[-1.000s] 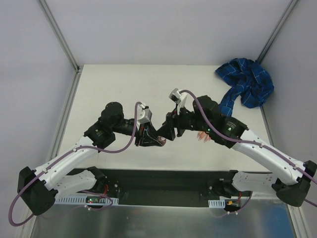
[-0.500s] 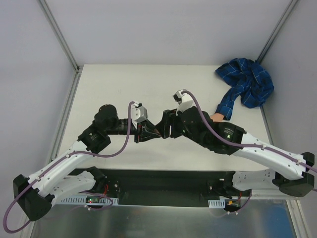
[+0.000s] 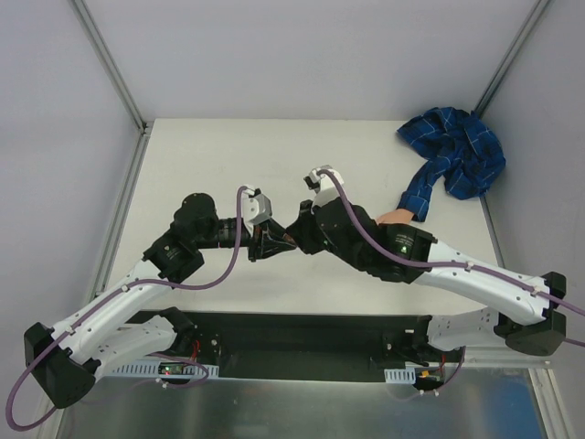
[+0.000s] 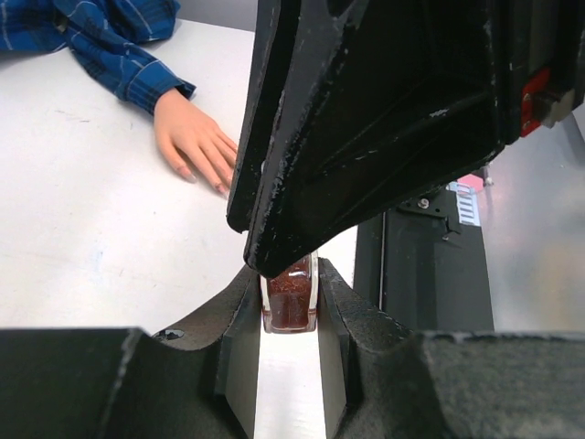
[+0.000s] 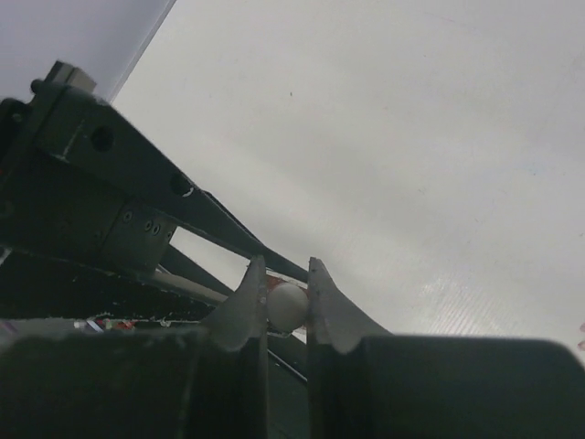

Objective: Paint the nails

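White table, left fingers pinching small polish bottle, right fingers apparently pinching its white cap, fake hand nearby

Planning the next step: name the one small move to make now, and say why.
Probably twist the right claw to unscrew the white cap: it pinches the cap while the left claw clamps the polish bottle, and the fake hand lies apart.

Table: white matte top, a few faint scuffs.
Walls: pale grey panels on three sides.
Frame: aluminium struts slanting at both back corners.
Near edge: black strip, then brushed metal sheet.
Light: even, shadows soft.
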`<state>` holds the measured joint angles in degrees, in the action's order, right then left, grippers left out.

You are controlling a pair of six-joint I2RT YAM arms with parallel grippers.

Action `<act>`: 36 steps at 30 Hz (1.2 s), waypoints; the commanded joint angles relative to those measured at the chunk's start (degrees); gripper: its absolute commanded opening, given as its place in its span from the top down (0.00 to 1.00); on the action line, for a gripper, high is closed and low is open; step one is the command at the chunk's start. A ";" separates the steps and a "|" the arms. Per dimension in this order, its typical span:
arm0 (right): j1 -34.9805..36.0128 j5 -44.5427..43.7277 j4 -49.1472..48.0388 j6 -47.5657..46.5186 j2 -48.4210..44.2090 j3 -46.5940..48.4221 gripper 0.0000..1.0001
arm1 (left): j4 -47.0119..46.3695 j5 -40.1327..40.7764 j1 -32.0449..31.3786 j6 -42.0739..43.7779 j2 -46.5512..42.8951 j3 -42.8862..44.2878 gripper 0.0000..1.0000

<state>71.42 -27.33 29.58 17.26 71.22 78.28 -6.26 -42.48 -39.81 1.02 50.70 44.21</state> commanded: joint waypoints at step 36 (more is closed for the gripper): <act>-3.13 -4.47 3.71 7.34 -4.52 1.34 0.35 | 0.72 4.50 0.26 1.71 -0.16 1.23 1.00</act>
<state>65.10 -16.62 27.44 18.61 62.65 73.67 -5.93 -45.17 -39.05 0.21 51.94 45.25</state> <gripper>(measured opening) 0.656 0.240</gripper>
